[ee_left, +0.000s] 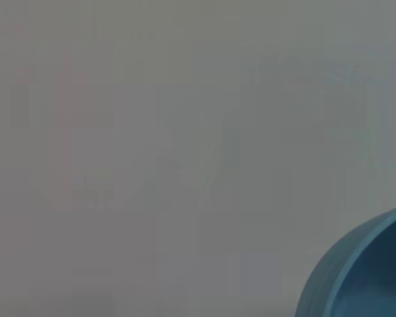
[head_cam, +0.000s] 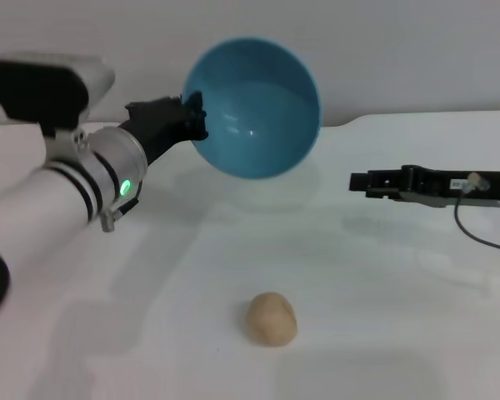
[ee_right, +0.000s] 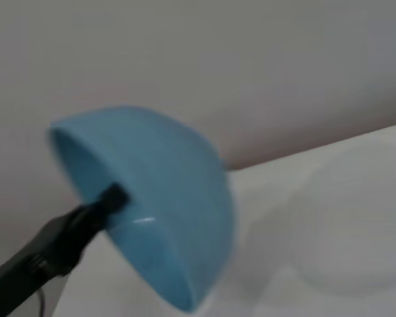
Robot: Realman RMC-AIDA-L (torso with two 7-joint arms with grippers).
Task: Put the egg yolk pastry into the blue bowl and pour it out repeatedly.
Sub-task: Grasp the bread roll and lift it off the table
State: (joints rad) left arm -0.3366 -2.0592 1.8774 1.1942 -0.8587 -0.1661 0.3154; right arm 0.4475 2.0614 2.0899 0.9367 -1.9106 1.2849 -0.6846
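Left gripper (head_cam: pixel 192 112) clamps blue bowl (head_cam: pixel 254 108) at its 9 o'clock rim, held aloft, tipped, mouth facing the head camera. Right gripper (head_cam: pixel 356 181), 3 o'clock, jaws partly open, empty. Egg yolk pastry (head_cam: pixel 272 317) lies on white table (head_cam: pixel 383 292), 6 o'clock. No legible writing.

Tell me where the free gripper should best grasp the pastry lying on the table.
Probably from straight above, pinching the egg yolk pastry across its rounded middle: it lies alone on the white table. The right gripper hovers free, while the left gripper holds the tipped blue bowl.
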